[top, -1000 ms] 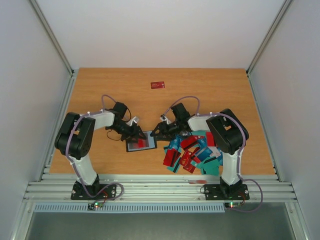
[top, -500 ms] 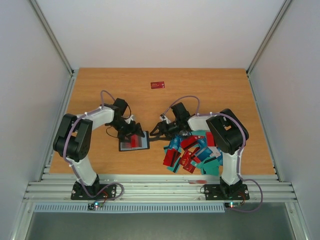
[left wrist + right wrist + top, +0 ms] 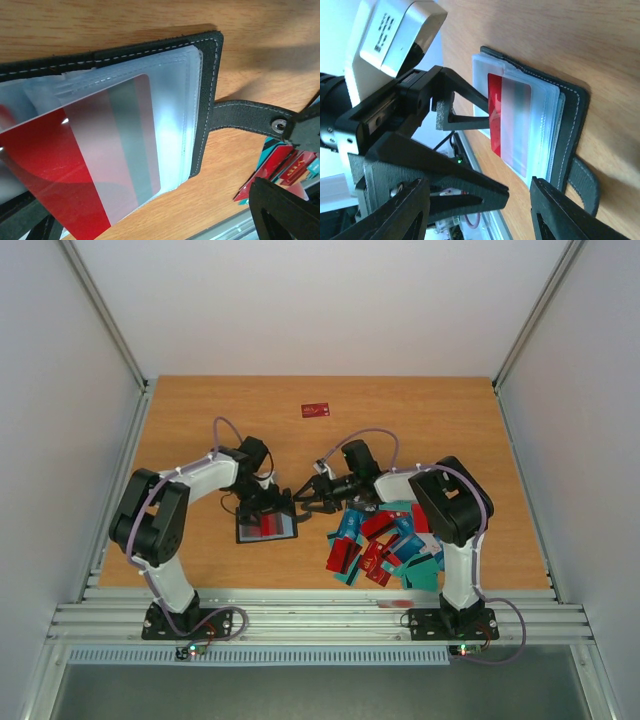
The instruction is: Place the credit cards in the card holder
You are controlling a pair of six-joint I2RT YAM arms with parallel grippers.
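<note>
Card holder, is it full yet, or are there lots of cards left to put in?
Not nearly. Done: one red card sits partway in a clear sleeve of the open card holder. In hand: nothing; the left gripper and right gripper both stand open and empty. Left: the pile of credit cards by the right arm, plus a lone red card far back.

We record on the table (image 3: pixel 200 410): the card holder (image 3: pixel 268 530) lying open, left of centre, toward the front; one card (image 3: pixel 85 165) in its sleeve; the credit cards (image 3: pixel 385 545) heaped near its right; a lone card (image 3: pixel 315 410) well behind.
</note>
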